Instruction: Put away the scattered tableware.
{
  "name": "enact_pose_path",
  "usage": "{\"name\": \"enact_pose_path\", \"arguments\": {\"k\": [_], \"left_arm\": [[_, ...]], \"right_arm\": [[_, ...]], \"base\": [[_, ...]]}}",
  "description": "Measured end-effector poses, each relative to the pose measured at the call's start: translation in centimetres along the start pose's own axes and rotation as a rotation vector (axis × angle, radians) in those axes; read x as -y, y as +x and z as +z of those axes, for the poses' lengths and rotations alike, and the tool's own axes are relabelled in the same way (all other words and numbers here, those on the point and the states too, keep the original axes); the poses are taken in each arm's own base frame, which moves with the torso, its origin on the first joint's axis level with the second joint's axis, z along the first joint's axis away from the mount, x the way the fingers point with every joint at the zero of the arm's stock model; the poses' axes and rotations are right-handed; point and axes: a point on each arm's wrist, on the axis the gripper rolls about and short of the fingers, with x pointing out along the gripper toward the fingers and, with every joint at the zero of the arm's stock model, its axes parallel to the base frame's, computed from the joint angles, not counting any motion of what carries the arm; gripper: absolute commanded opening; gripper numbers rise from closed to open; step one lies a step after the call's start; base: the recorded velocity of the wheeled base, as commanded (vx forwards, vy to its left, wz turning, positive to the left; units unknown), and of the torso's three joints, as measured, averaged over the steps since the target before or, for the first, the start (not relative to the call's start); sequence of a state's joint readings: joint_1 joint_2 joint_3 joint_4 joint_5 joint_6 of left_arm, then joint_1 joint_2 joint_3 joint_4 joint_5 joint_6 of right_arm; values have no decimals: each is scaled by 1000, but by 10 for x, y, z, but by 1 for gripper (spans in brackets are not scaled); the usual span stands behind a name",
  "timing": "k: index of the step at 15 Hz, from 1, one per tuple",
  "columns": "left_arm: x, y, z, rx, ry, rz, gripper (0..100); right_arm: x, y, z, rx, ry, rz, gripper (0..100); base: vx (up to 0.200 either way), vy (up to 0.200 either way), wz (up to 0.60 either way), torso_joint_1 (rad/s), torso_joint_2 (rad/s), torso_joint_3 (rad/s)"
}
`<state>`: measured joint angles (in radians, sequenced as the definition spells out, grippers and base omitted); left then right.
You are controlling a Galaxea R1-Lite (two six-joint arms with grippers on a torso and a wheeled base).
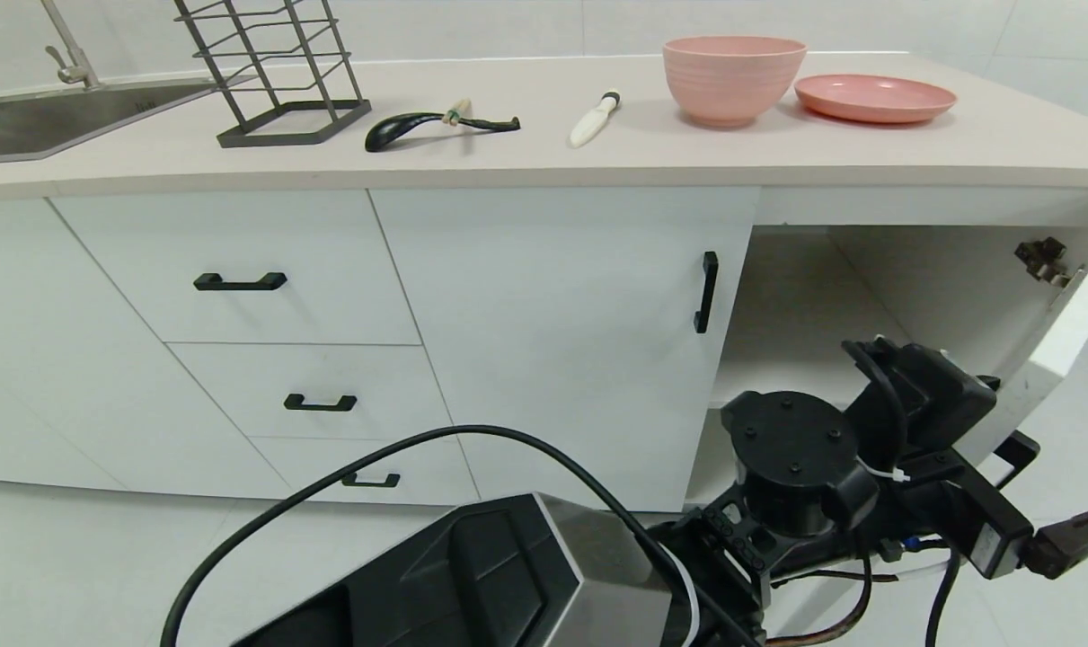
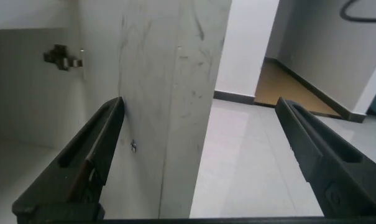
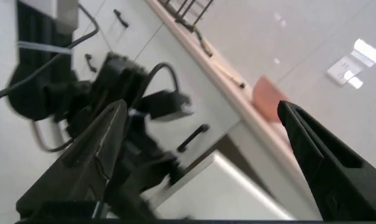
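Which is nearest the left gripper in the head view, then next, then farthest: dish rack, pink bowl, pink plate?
The left gripper is at the open cabinet door.
1. pink plate, right end of the counter.
2. pink bowl, beside it.
3. dish rack, far left.

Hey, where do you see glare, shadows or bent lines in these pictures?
Head view: the counter edge bows slightly, a wide-lens effect; bowl and plate cast soft shadows, so light looks even. Right wrist view: bright reflections on the wall tiles. Left wrist view: inside the cabinet it is dimmer than on the floor.
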<state>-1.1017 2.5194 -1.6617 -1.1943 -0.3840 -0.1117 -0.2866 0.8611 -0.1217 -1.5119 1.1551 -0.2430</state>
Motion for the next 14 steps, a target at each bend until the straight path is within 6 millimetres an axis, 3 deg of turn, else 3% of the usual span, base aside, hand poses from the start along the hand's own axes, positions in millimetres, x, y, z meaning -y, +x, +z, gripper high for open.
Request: {"name": "enact_pose_path", "arguments": {"k": [5, 10, 14], "left_arm": [[15, 10, -14, 16, -10, -32, 100], [50, 36, -36, 71, -58, -91, 100], [103, 48, -80, 40, -145, -219, 100]], "right_arm": [[15, 4, 12, 19, -72, -63, 100], [28, 6, 33, 44, -185, -110, 100], [34, 6, 58, 59, -306, -136, 100]], "base": [[0, 0, 0, 0, 0, 0], [0, 0, 0, 0, 0, 0], [0, 0, 0, 0, 0, 0]]}}
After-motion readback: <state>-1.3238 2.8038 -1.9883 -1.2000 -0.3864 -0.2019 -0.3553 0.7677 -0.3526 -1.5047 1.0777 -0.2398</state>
